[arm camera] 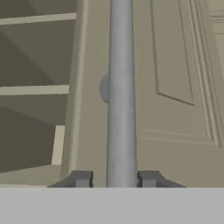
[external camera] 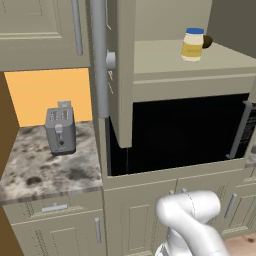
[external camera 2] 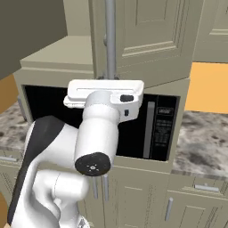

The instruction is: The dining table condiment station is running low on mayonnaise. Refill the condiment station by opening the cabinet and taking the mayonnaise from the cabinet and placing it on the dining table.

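end effector (arm camera: pixel 113 179) straddling cabinet (external camera: pixel 121 75) door handle (arm camera: pixel 121 92), tips sitting slightly clear, grip unclear | mayonnaise (external camera: pixel 192 44) standing near shelf (external camera: pixel 190 62) front edge

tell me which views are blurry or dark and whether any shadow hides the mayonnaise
Left base view: flat, even light; the mayonnaise sits lit on the cabinet shelf, its label soft but no shadow over it; the cavity below is near black. Right base view: the arm blocks the middle. Hand view: the handle is close and soft-edged between the claw tips.
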Motion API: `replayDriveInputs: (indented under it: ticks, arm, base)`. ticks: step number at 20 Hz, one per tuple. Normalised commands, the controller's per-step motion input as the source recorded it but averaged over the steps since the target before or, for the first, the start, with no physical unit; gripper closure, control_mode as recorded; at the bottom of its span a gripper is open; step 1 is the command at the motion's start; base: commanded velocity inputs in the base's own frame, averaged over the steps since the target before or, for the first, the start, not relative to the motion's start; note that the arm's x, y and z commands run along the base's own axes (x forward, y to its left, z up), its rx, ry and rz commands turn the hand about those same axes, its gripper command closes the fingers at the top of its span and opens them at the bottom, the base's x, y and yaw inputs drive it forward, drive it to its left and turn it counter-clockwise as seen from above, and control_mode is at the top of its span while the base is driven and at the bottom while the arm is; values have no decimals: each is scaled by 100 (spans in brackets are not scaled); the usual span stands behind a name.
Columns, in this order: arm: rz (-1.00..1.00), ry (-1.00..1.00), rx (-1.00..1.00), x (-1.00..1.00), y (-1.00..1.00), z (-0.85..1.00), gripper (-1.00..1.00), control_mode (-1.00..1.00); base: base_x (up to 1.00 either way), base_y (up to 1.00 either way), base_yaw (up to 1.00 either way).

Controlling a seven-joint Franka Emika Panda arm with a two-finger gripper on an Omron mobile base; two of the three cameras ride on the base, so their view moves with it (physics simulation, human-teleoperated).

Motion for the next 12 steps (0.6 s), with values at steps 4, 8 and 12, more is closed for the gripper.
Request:
replayDriveInputs:
  ticks: [4, 8, 12]
  arm:
    - [-1, -15, -3, -80, -4, 1, -100, -100]
    - [-1, -20, -19, -91, 29, 27, -100, -100]
    - [-6, 0, -32, -17, 93, 13, -100, -100]
  base:
    - [0, 0, 0]
    - [0, 0, 0]
    - [0, 0, 0]
